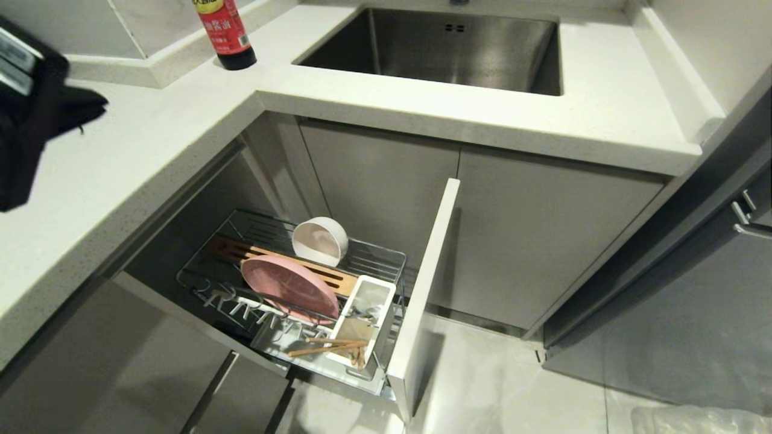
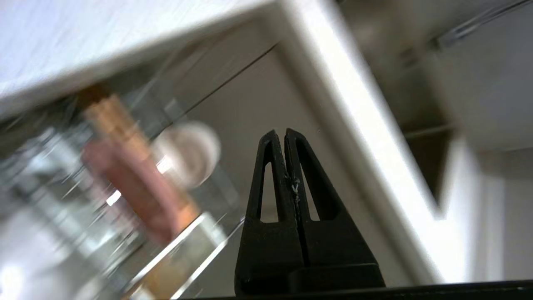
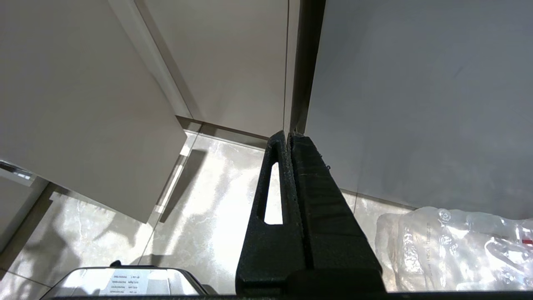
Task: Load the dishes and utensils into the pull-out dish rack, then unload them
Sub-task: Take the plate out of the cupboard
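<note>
From the head view, the pull-out dish rack [image 1: 386,265] is open and full: pink plate [image 1: 289,286] on edge, white bowl [image 1: 320,241] behind it, chopsticks [image 1: 329,347] in the white caddy [image 1: 365,319]. So I think unloading comes next. My left arm [image 1: 30,108] is high over the counter [image 1: 108,175].

In the left wrist view, my left gripper [image 2: 285,134] has its jaws shut, holding nothing. I should open them early and come down slowly beside the plate.

In the right wrist view, my right gripper [image 3: 288,135] hangs by the cabinet doors, jaws shut, empty.
</note>
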You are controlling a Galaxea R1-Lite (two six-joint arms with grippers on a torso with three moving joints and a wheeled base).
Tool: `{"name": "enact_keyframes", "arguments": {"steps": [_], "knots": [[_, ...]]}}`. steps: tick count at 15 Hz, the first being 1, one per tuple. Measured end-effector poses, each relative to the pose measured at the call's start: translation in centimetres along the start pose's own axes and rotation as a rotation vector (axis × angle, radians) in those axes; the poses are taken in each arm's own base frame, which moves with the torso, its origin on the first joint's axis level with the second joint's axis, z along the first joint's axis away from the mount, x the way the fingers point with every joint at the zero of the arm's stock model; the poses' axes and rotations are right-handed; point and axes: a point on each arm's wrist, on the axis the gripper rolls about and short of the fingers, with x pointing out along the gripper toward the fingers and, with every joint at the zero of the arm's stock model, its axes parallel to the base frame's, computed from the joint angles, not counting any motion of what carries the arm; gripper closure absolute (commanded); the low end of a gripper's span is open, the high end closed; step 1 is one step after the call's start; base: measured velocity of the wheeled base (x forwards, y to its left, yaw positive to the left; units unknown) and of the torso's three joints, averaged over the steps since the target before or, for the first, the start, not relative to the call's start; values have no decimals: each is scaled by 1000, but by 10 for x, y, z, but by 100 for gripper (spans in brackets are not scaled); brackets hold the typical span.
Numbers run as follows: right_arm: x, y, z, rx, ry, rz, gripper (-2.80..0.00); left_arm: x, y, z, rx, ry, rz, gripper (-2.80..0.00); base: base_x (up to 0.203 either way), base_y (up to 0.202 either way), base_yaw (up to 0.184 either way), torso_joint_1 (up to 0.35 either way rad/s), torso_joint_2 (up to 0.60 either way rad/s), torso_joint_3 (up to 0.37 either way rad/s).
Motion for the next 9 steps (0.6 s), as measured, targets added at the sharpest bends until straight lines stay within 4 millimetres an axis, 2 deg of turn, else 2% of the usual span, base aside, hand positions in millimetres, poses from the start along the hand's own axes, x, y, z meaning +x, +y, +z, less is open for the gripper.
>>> {"name": "enact_keyframes", "arguments": {"steps": [4, 9], "knots": [[0, 0, 0, 0, 0, 0, 0, 14, 16, -35, -27, 140, 212, 0, 0, 0, 0, 0, 0, 0], [0, 0, 0, 0, 0, 0, 0, 43, 17, -66, -146, 254, 352, 0, 0, 0, 0, 0, 0, 0]]}}
